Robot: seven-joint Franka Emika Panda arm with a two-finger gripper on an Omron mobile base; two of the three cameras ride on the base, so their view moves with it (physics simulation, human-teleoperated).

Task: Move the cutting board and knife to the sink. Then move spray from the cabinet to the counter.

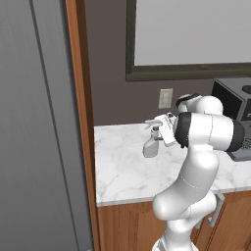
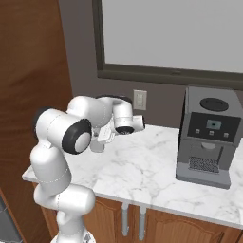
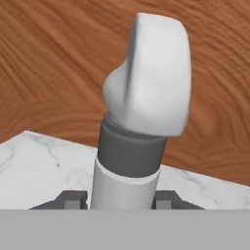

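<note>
Spray (image 3: 141, 97) upright in gripper (image 3: 122, 200), nozzle away, above counter (image 1: 122, 166)

In the hand view the spray bottle (image 3: 141, 122) is cut off at the bottom, so its body and the end effector (image 3: 123, 200) tips barely show. From the right base view, the arm covers most of the bottle (image 2: 97, 144).

Flanking base views, shared counter (image 1: 127, 166)
</note>
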